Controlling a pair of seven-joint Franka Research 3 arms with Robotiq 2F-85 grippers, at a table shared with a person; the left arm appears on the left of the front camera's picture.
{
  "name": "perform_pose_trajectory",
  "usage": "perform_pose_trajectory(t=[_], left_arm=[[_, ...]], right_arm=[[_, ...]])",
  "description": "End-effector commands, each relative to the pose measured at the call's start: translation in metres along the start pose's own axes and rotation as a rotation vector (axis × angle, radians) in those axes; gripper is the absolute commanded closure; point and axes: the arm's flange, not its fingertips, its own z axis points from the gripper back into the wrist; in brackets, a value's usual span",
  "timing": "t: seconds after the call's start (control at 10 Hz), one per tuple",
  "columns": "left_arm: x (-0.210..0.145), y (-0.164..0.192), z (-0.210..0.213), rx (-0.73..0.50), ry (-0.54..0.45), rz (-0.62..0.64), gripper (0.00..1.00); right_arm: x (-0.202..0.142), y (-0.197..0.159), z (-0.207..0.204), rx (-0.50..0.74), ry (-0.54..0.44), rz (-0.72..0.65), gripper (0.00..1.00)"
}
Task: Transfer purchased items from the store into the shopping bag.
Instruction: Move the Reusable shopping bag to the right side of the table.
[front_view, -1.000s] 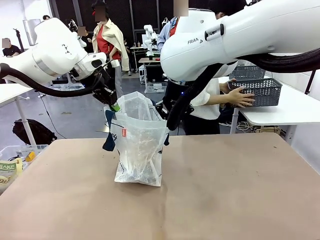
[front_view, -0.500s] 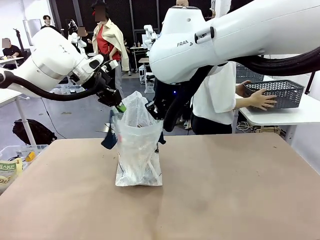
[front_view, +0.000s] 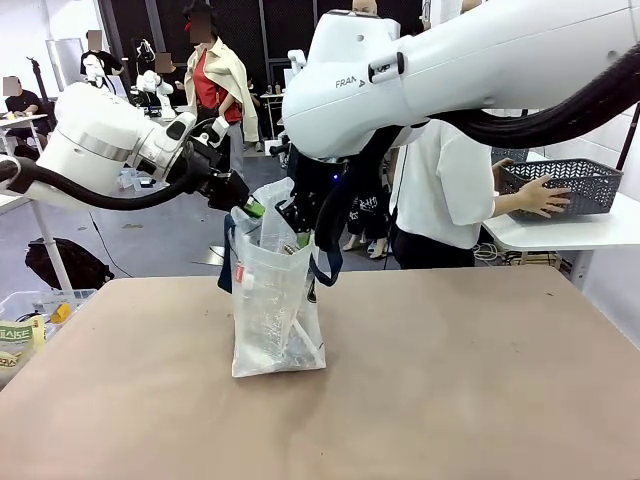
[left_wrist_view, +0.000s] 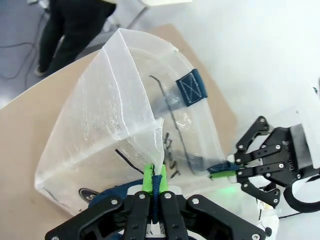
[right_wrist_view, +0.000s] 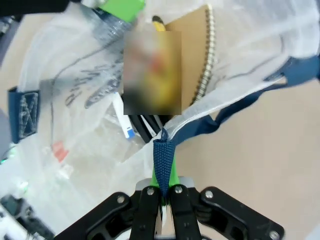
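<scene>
The shopping bag (front_view: 272, 310), translucent with navy handles and a small red tag, stands upright on the brown table (front_view: 480, 380). My left gripper (front_view: 251, 208) is shut on its left rim. My right gripper (front_view: 303, 236) is shut on the right rim by a navy handle. In the left wrist view the left gripper (left_wrist_view: 156, 187) pinches the bag (left_wrist_view: 120, 115) and a navy strap, and the right gripper (left_wrist_view: 226, 171) holds the far rim. In the right wrist view the right gripper (right_wrist_view: 163, 192) clamps a navy strap (right_wrist_view: 163, 157). Small items lie in the bag's bottom, too unclear to name.
A person in a white shirt (front_view: 445, 185) stands behind the table with a hand on a dark grey lattice basket (front_view: 565, 182) set on a white side table (front_view: 570, 232). A bin with packets (front_view: 22, 335) sits at the near left.
Both grippers have drawn closer together, so the bag's mouth is narrower and the bag stands taller. The person has stepped to the right with the basket.
</scene>
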Motion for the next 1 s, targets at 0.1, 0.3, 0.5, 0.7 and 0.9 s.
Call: perform_pose_trajectory(t=[0.1, 0.3, 0.5, 0.7, 0.9], left_arm=[[0.005, 0.016, 0.001, -0.12, -0.015, -0.004, 1.0], [0.009, 0.025, 0.001, -0.132, -0.035, 0.027, 1.0], [0.008, 0.03, 0.002, -0.145, -0.046, 0.045, 1.0], [0.008, 0.035, 0.002, -0.146, -0.036, 0.055, 1.0], [0.006, 0.035, 0.004, -0.166, -0.043, 0.033, 1.0]], right_arm=[[0.021, 0.011, -0.003, 0.012, 0.019, 0.128, 1.0], [0.029, 0.021, -0.007, 0.052, 0.031, 0.239, 1.0], [0.038, 0.032, -0.016, 0.05, 0.059, 0.337, 1.0], [0.05, 0.046, -0.027, -0.006, 0.068, 0.404, 1.0], [0.057, 0.055, -0.03, -0.002, 0.073, 0.453, 1.0]])
